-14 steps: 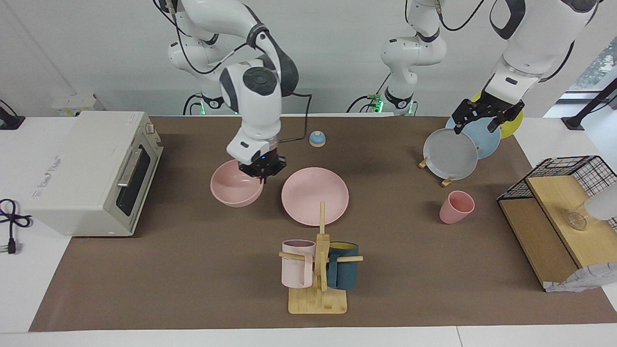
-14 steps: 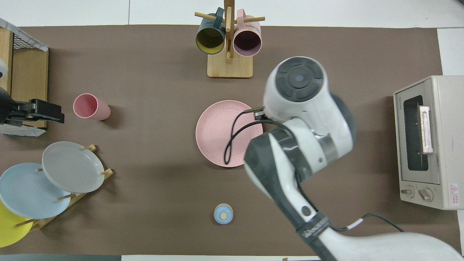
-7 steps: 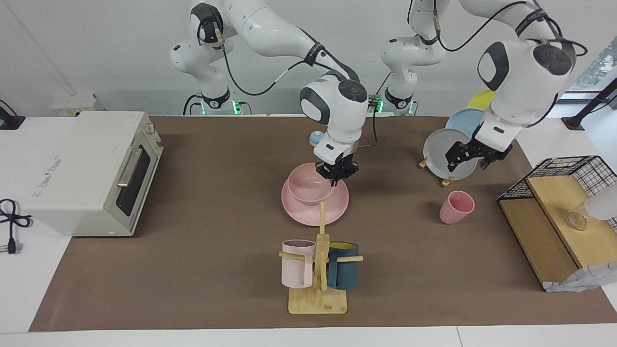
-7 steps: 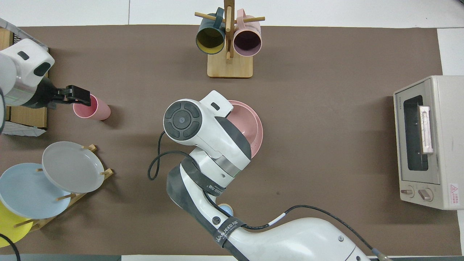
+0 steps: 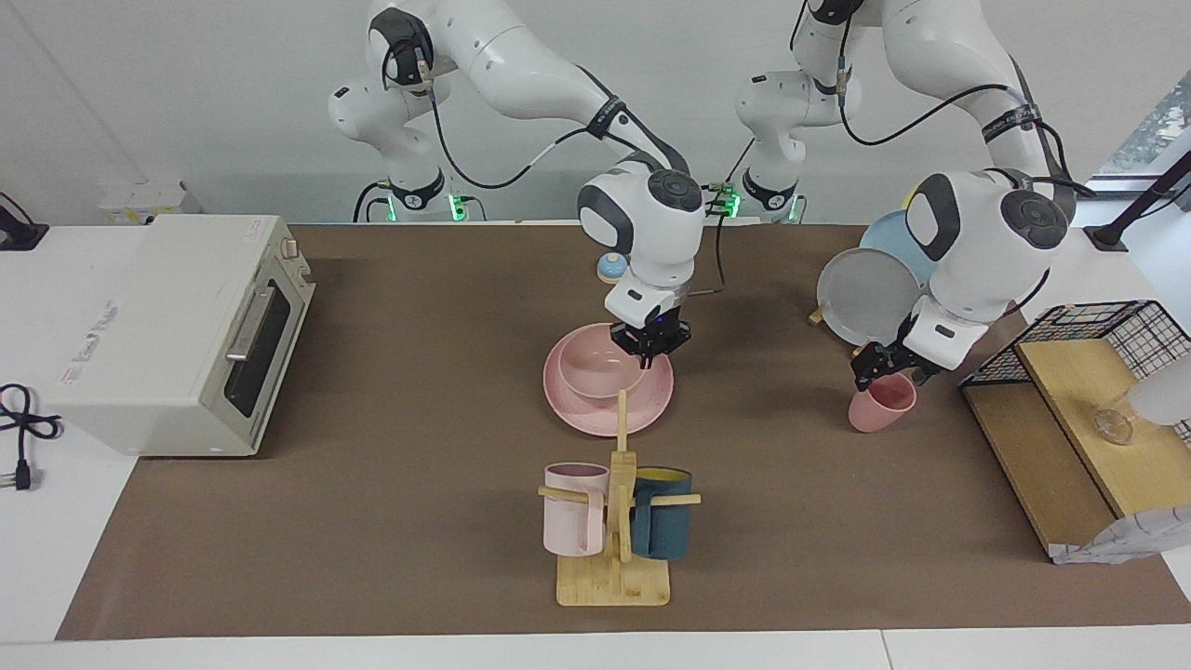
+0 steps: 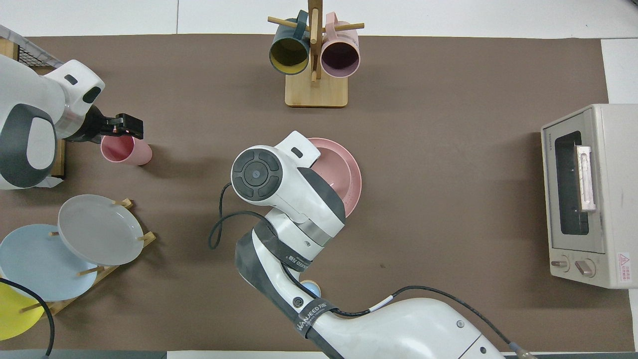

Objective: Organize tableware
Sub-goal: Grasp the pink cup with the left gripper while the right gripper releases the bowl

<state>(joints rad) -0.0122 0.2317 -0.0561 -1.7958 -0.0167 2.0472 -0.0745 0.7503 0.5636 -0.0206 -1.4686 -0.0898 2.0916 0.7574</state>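
Note:
The pink bowl (image 5: 595,368) (image 6: 335,169) sits on the pink plate (image 5: 582,414) (image 6: 356,183) at the table's middle. My right gripper (image 5: 651,348) is shut on the bowl's rim, on the side toward the left arm's end. In the overhead view the right arm's own wrist hides this gripper. The pink cup (image 5: 879,408) (image 6: 127,151) stands upright toward the left arm's end. Over it my left gripper (image 5: 886,374) (image 6: 130,128) hangs open, right at its rim. I cannot tell whether it touches the cup.
A wooden mug tree (image 5: 614,521) with a pale pink and a teal mug stands farther from the robots than the plate. A toaster oven (image 5: 177,326) fills the right arm's end. A plate rack (image 5: 870,298), a wire-and-wood shelf (image 5: 1070,400) and a small blue bell (image 5: 611,268) are also here.
My right gripper carried the bowl from beside the plate onto it and lowered it. My left gripper came down from the plate rack to the cup's rim.

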